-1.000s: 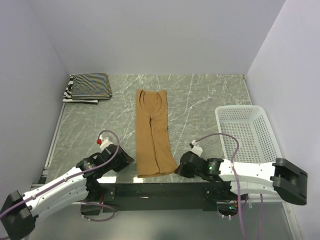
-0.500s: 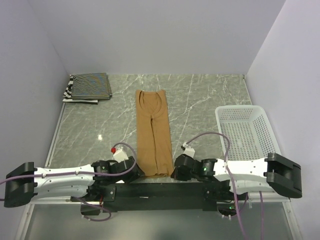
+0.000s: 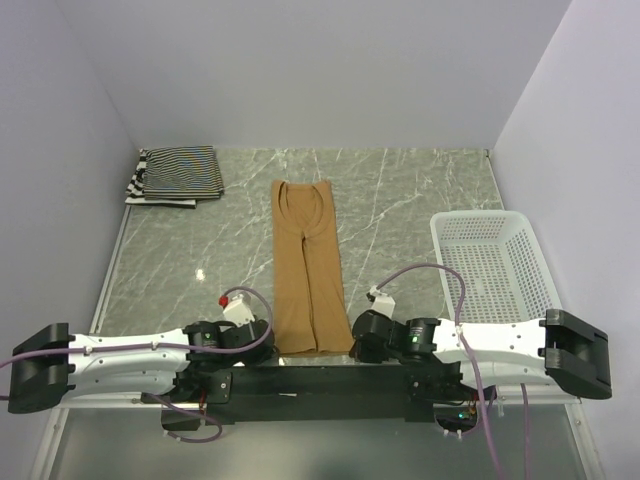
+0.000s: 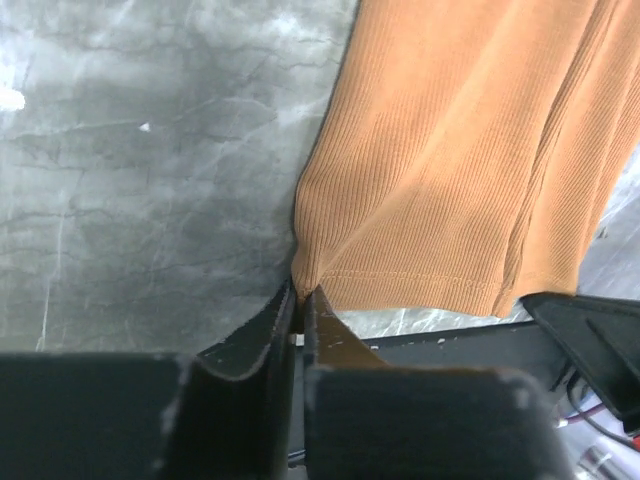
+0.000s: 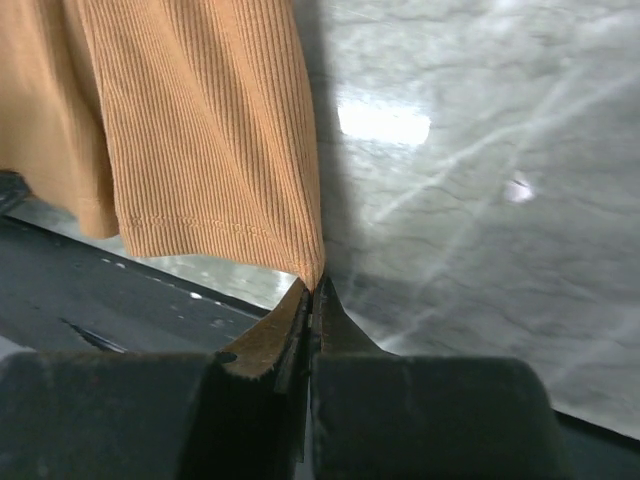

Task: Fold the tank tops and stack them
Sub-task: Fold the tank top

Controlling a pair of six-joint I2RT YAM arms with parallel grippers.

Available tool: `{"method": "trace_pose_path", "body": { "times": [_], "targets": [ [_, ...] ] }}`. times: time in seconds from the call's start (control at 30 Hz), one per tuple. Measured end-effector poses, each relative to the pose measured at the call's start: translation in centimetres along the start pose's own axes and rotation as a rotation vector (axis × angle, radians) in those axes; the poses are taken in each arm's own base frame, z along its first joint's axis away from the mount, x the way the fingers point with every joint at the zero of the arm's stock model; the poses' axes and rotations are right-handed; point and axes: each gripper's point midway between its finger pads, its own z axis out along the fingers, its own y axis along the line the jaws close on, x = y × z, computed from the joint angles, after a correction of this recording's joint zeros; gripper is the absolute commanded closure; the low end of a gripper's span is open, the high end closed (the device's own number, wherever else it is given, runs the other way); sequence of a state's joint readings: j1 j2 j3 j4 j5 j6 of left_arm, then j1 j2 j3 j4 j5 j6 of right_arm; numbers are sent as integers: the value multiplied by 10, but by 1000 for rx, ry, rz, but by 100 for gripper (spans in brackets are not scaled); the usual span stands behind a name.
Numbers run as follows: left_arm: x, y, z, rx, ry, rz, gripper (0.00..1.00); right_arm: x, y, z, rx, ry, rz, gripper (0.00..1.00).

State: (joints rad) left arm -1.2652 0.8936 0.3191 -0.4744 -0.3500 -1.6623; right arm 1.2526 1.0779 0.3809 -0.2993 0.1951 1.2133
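The tan-brown tank top (image 3: 307, 264) lies as a long narrow strip down the middle of the marble table, straps at the far end and hem at the near edge. My left gripper (image 4: 300, 292) is shut on the hem's left corner (image 4: 312, 262). At the hem's right corner (image 5: 312, 262), my right gripper (image 5: 314, 285) pinches the fabric shut. Seen from above, both grippers (image 3: 268, 338) (image 3: 354, 340) flank the hem at the table's near edge. Two striped tank tops (image 3: 177, 174) sit folded in a stack at the far left corner.
A white lattice basket (image 3: 496, 264) stands on the right side of the table. Just in front of the hem runs the black mounting rail (image 3: 320, 380) at the near edge. Purple walls close in the table on three sides.
My left arm swung down and right to the hem's left corner, and its jaws closed on the fabric. The right gripper stayed shut on the right corner, shifting only slightly.
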Motion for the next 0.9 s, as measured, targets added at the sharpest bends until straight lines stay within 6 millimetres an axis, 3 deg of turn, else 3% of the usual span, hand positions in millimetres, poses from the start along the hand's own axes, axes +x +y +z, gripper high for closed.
{"method": "trace_pose_path", "body": {
  "times": [0.03,0.27,0.5,0.67,0.9],
  "targets": [
    [0,0,0,2,0,14,100,0,-2,-1,5,0,-4,100],
    [8,-5,-7,41,20,104,99,11,-6,-9,35,18,-70,100],
    [24,-23,-28,52,44,196,99,24,11,-28,33,29,-154,100],
    [11,-47,-43,104,-14,179,100,3,22,-40,43,-30,-149,100],
    [-31,-73,-51,139,-155,130,99,-56,54,-53,35,-158,-119,100]
  ]
}}
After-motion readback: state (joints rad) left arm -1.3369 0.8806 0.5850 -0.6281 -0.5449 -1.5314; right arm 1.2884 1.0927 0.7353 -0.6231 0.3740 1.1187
